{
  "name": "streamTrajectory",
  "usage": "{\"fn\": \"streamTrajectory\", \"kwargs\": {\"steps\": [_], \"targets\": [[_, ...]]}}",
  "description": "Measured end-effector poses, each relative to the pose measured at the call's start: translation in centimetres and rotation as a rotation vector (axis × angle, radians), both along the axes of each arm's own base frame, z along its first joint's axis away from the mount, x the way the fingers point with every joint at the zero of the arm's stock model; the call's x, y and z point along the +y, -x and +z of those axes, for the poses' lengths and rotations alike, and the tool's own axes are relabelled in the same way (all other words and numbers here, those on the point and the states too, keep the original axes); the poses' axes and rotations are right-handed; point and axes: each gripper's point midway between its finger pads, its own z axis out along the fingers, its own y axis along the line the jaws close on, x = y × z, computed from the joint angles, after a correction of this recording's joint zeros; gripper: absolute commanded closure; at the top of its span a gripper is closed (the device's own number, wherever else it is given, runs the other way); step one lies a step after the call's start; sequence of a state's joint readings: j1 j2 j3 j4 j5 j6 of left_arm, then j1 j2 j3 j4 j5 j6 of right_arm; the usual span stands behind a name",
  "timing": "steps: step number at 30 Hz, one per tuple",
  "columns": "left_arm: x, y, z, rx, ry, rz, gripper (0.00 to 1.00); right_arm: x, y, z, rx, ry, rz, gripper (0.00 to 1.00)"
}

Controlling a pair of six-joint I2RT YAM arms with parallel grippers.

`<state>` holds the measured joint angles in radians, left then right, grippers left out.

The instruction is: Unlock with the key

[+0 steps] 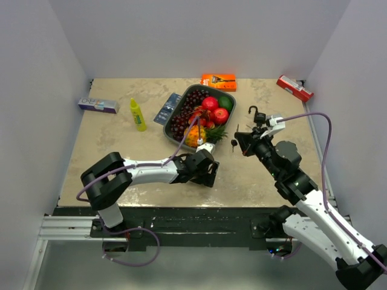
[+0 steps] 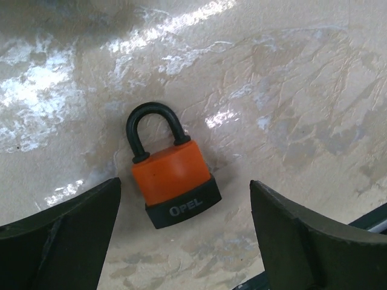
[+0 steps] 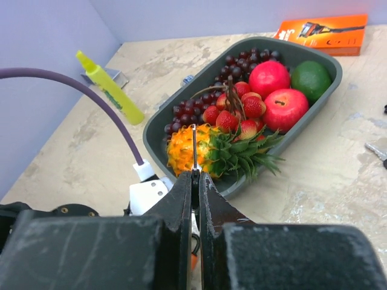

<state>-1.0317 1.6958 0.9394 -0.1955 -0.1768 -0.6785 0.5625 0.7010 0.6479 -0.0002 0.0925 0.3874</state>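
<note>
An orange padlock [image 2: 172,175] with a black base and a black shackle lies flat on the table. My left gripper [image 2: 184,199] hovers just over it, open, one finger on each side and neither touching it. From above the left gripper [image 1: 205,169] hides the padlock. My right gripper [image 3: 195,175] is shut on the key [image 3: 194,145], whose thin metal blade sticks out past the fingertips. The right gripper [image 1: 243,144] is held above the table, right of the left one, with the blade pointing up.
A grey tray [image 1: 179,103] of fruit stands behind the left gripper. A yellow bottle [image 1: 138,115], a blue-white box [image 1: 98,105], an orange box [image 1: 218,81] and a red box [image 1: 294,87] lie farther back. A small black hook-shaped object [image 1: 254,112] lies by the right gripper.
</note>
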Motion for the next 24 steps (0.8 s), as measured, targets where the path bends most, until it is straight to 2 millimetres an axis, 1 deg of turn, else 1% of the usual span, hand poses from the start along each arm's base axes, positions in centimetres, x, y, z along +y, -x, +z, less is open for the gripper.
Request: {"fn": "streamTrajectory", "kwargs": {"steps": [4, 5, 8, 11, 13, 16, 17, 19, 20, 22, 23, 24], "targets": [[-1.1, -0.4, -0.3, -0.009, -0.054, 0.006, 0.13, -0.7, 0.2, 0.4, -0.019, 0.008, -0.022, 1.00], [-1.4, -0.4, -0.3, -0.012, -0.061, 0.004, 0.17, -0.8, 0.2, 0.3, -0.017, 0.014, -0.027, 1.00], [-2.3, -0.6, -0.5, -0.030, -0.106, 0.004, 0.20, -1.2, 0.3, -0.2, -0.003, 0.036, -0.038, 1.00], [-2.3, -0.6, -0.7, -0.042, -0.138, 0.007, 0.21, -1.3, 0.3, -0.5, 0.004, 0.049, -0.044, 1.00], [-1.9, -0.4, -0.8, -0.046, -0.159, 0.011, 0.22, -1.4, 0.3, -0.5, 0.006, 0.053, -0.044, 1.00], [-1.2, -0.3, -1.0, -0.053, -0.194, 0.019, 0.27, -1.4, 0.3, -0.5, 0.006, 0.054, -0.044, 1.00], [-1.0, -0.3, -1.0, -0.054, -0.202, 0.021, 0.33, -1.4, 0.3, -0.5, 0.006, 0.054, -0.044, 1.00], [-0.6, -0.3, -1.1, -0.056, -0.219, 0.025, 0.39, -1.4, 0.3, -0.6, 0.007, 0.055, -0.044, 1.00], [-0.6, -0.3, -1.1, -0.057, -0.219, 0.027, 0.46, -1.4, 0.3, -0.6, 0.006, 0.054, -0.044, 1.00], [-0.6, -0.3, -1.1, -0.058, -0.219, 0.027, 0.54, -1.4, 0.3, -0.6, 0.007, 0.055, -0.045, 1.00], [-0.7, -0.3, -1.1, -0.058, -0.219, 0.026, 0.64, -1.4, 0.3, -0.6, 0.009, 0.056, -0.046, 1.00], [-0.7, -0.3, -1.1, -0.058, -0.218, 0.027, 0.69, -1.4, 0.4, -0.7, 0.010, 0.057, -0.046, 1.00]]}}
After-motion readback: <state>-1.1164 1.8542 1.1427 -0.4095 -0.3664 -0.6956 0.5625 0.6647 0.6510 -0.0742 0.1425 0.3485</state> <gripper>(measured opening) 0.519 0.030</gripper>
